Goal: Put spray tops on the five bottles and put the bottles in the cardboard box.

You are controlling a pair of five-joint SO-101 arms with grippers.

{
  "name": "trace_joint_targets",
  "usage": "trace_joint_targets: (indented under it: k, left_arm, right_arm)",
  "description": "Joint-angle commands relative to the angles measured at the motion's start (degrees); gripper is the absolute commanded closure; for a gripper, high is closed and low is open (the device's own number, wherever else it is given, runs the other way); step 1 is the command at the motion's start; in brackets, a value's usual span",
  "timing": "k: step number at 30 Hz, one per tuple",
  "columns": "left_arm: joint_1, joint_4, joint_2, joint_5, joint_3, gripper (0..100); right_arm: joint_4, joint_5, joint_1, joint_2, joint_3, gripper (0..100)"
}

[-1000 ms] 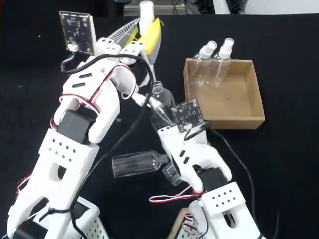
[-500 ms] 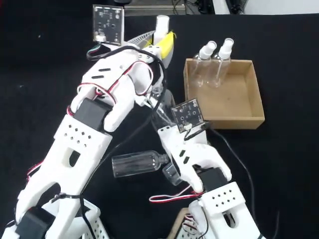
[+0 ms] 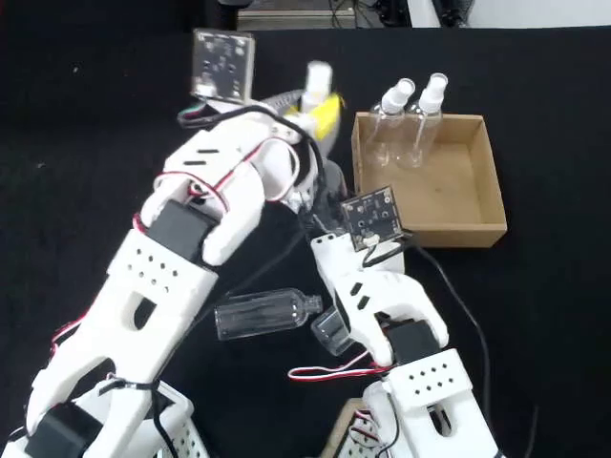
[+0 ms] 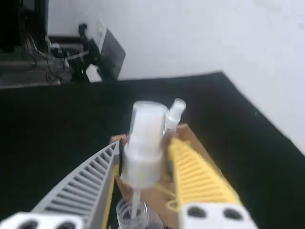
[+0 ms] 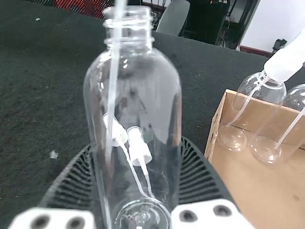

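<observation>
Left end effector (image 4: 144, 152): opening to let go of the spray top (image 4: 144, 126), one grey and one yellow ribbed finger on either side of its white head, just above the bottle's neck.
Right end effector (image 5: 136, 183): closed low around the bottle (image 5: 133, 95), holding it upright just beside the box (image 3: 449, 235).
Tube (image 5: 113, 62): passes through the open neck and runs down inside the bottle; the head looks not yet seated.
Box contents: two capped bottles (image 3: 387, 134) lean together at the far wall.
Lying bottle (image 3: 263, 313): on its side on the counter (image 3: 76, 143), open-necked, near the right arm.
Risk, threads: a tilted head could cross-thread or sit loose, since the collar must meet the neck squarely.
Risk, slip: the smooth clear wall may turn inside the right fingers while the head is twisted, so nothing tightens.
Risk, tube: the thin, flexible tube could kink if pushed down off-axis.
Materials: clear, glossy, round-shouldered plastic bottles; matte white plastic head; stiff brown cardboard; dark cloth-like counter, likely grippy.
</observation>
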Motion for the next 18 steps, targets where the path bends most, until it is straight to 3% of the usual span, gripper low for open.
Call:
trace_joint_targets:
  k: [1, 5, 13, 18]
  left_arm:
    - [2.15, 0.26, -2.2, -0.44, 1.1, 73]
    - [1.27, 0.35, -6.15, -0.79, 1.8, 75]
    - [-8.75, 1.76, -15.21, -0.88, 6.37, 75]
    - [-11.82, -10.81, -10.29, -0.7, 11.91, 75]
  right_arm:
    - [-1.76, -0.35, 1.49, -2.33, -0.84, 98.7]
    - [-1.76, -0.35, 1.49, -2.33, -0.57, 98.7]
    - [-1.76, -0.35, 1.49, -2.33, -0.48, 98.7]
    - [-1.76, -0.35, 1.41, -2.33, -0.48, 98.7]
